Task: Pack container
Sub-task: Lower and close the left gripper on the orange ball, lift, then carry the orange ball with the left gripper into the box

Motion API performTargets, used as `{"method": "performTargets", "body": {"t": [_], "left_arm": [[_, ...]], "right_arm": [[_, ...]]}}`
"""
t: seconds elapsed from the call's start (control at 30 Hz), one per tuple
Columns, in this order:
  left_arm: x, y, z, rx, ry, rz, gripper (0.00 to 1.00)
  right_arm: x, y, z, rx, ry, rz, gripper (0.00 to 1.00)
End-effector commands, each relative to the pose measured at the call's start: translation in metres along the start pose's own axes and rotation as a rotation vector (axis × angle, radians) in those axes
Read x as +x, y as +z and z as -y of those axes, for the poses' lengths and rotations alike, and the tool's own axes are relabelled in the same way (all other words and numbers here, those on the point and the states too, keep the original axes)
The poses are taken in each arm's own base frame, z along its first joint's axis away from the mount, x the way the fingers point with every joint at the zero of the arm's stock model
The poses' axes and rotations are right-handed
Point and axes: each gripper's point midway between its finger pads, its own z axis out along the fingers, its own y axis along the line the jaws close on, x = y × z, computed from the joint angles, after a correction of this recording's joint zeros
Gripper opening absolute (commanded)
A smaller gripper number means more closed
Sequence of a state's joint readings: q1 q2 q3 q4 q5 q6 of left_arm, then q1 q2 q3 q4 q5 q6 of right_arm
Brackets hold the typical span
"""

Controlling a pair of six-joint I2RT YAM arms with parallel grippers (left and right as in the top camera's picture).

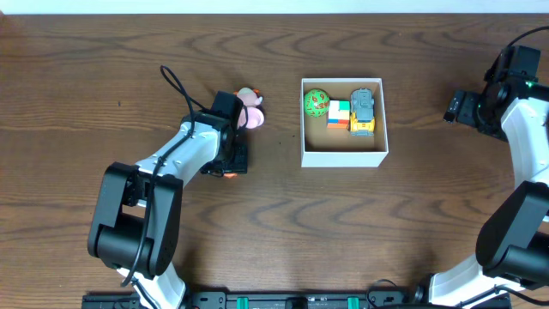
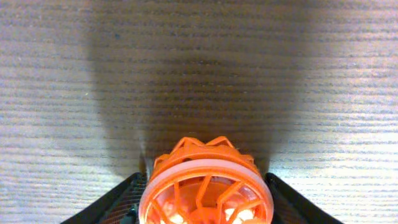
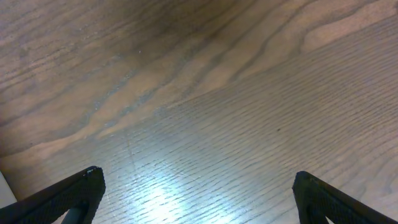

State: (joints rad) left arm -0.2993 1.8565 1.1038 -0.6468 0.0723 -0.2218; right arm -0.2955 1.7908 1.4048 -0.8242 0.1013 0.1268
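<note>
The container (image 1: 343, 157) is a square white-walled box with a brown floor, right of the table's middle. Inside it lie a green ball (image 1: 316, 102), a coloured block toy (image 1: 339, 115) and a small toy truck (image 1: 364, 112). My left gripper (image 1: 233, 163) is down on the table to the left of the box. In the left wrist view the left gripper (image 2: 205, 178) has its fingers (image 2: 127, 196) pressed against both sides of an orange caged ball toy (image 2: 205, 186). My right gripper (image 1: 455, 107) is at the far right, and in its wrist view the right gripper (image 3: 198, 177) stands open over bare wood.
A pink soft toy (image 1: 250, 107) lies on the table just behind my left wrist, a little left of the box. A black cable (image 1: 176, 86) loops over the table behind the left arm.
</note>
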Motion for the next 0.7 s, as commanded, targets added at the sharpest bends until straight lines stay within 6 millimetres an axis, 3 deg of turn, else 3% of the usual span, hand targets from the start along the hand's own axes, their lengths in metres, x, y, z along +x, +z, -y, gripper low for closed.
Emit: {"method": "performTargets", "body": {"t": [0.0, 0.37, 0.67], "left_arm": [[0.004, 0.005, -0.002, -0.007, -0.003, -0.017, 0.54], [-0.002, -0.004, 0.0, -0.004, -0.002, -0.007, 0.53], [-0.026, -0.053, 0.011, 0.014, 0.054, 0.057, 0.53]], "right_arm": [[0.001, 0.002, 0.002, 0.001, 0.022, -0.006, 0.99], [0.001, 0.002, 0.002, 0.001, 0.022, -0.006, 0.99], [0.001, 0.002, 0.002, 0.001, 0.022, -0.006, 0.99]]}}
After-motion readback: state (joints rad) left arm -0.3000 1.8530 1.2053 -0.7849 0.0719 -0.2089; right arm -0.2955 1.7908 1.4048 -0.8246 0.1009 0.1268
